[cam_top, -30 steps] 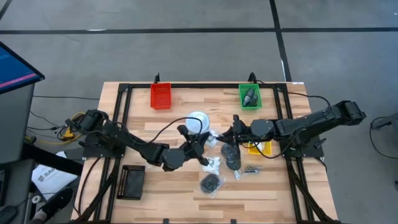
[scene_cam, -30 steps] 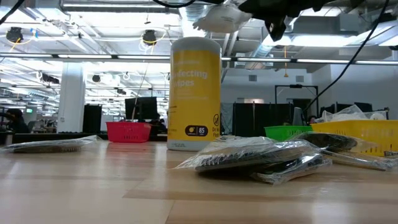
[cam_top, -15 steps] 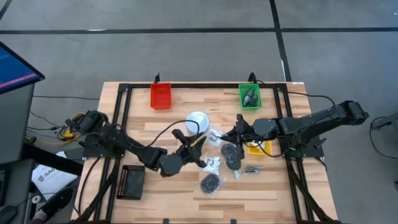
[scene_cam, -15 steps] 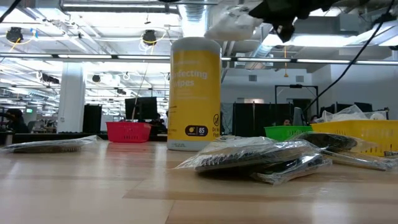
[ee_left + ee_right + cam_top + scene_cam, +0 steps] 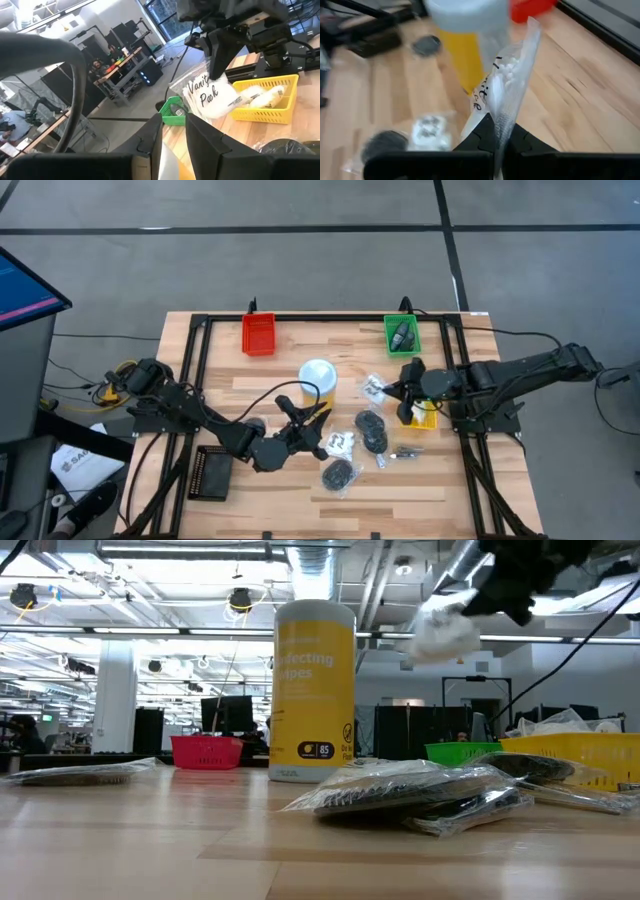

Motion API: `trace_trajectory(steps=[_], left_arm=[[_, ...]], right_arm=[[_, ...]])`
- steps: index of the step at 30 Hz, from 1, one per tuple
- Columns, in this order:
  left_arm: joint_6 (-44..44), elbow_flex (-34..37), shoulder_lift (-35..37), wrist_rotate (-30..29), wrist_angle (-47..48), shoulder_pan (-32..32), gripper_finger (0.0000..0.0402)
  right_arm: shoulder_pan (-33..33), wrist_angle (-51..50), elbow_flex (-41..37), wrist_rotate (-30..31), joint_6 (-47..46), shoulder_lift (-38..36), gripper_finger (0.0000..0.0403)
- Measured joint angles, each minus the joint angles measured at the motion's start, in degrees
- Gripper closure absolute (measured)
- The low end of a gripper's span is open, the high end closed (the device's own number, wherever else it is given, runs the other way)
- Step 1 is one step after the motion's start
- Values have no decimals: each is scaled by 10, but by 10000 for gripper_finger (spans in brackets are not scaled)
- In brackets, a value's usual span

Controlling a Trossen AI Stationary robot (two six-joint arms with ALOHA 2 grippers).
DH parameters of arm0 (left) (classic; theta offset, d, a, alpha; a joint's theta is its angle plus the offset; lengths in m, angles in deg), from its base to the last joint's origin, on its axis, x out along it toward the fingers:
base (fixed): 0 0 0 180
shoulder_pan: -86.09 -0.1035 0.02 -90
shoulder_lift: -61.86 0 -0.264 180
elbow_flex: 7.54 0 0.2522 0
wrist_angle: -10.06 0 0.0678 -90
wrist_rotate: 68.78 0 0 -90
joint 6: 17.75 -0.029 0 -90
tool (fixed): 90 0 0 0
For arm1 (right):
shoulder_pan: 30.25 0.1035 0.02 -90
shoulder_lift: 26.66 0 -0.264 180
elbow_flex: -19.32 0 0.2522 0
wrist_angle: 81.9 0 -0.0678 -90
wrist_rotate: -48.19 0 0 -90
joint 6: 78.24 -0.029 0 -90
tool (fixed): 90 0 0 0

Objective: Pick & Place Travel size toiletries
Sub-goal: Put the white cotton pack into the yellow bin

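Note:
My right gripper is shut on a clear sachet of white bits printed "Vanity Pak", held in the air between the yellow tub with a white lid and the yellow tray. The low view shows that sachet high above the table. My left gripper is open and hovers near the table's middle, touching nothing. On the wood lie another white sachet, several dark round bundles in clear bags and a small dark bottle. My right gripper pinches the sachet's upper edge between its two fingers, coming slanting down from the table's right side. The sachet is lifted clear and sticks out past the fingers over bare wood, left of the yellow tray. In the right wrist view its clear film stands out past the fingertips.
A red tray and a green tray holding dark items sit at the far edge. A black tray lies near the left. White packets lie in the yellow tray. Black frame rails run along the table's sides.
My right gripper has carried the sachet toward the table's right, from beside the tub toward the yellow tray, and lower. My left gripper has drawn back a little toward the near edge and left.

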Motion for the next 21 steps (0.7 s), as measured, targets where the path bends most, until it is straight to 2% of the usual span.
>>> trace_trajectory(steps=[13, 21], left_arm=[[16, 0, 0, 14, 0, 0, 325], [51, 16, 0, 103, -1, 0, 325]], right_arm=[[0, -214, 0, 32, -129, -58, 403], [0, -306, 0, 32, -192, -79, 403]])
